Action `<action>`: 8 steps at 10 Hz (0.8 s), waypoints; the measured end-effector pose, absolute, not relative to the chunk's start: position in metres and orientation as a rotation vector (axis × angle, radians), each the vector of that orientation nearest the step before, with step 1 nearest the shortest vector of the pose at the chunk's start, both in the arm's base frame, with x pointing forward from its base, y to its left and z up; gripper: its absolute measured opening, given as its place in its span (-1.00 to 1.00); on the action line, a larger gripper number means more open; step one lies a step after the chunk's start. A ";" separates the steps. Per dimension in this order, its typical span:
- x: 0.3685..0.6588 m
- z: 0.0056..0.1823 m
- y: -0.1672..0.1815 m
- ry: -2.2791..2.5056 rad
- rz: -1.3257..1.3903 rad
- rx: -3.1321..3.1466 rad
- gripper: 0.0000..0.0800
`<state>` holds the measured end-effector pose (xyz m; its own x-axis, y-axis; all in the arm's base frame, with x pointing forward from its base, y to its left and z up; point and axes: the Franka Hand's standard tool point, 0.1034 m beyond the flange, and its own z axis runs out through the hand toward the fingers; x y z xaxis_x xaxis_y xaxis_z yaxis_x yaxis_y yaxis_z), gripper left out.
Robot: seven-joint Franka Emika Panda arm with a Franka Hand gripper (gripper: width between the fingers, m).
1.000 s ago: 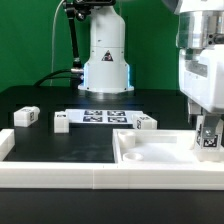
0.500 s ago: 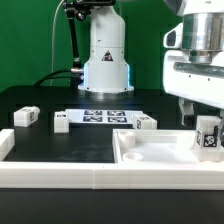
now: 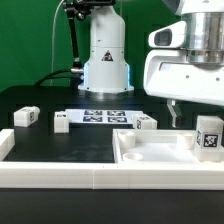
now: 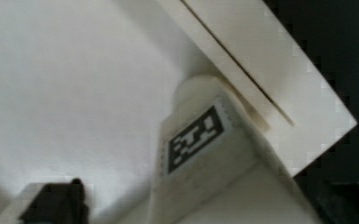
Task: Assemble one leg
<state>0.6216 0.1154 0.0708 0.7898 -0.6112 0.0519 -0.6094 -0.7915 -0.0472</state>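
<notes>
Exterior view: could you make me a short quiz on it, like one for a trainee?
1. True or false: the gripper is clamped on the leg at the exterior view's right.
2. How many small white blocks with markers show in the exterior view?
3. That leg stands on: A) the white panel; B) the black table; C) the marker board.
Key: 1 false; 2 four, the leg plus three other blocks; 3 A.

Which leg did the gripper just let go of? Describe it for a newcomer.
Find the big white panel at the exterior view's right. The leg stands upright in its near right corner, below the raised gripper. Unlike the other legs on the black table, it sits on the panel.
</notes>
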 end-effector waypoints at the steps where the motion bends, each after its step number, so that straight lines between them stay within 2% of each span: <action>1: 0.622 0.071 0.120 0.895 -0.102 -2.981 0.62; 8: 0.628 0.078 0.116 0.237 -0.138 -3.139 0.62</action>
<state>0.6283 0.1162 0.0779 0.9849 -0.1492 0.0882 -0.1500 -0.9887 0.0029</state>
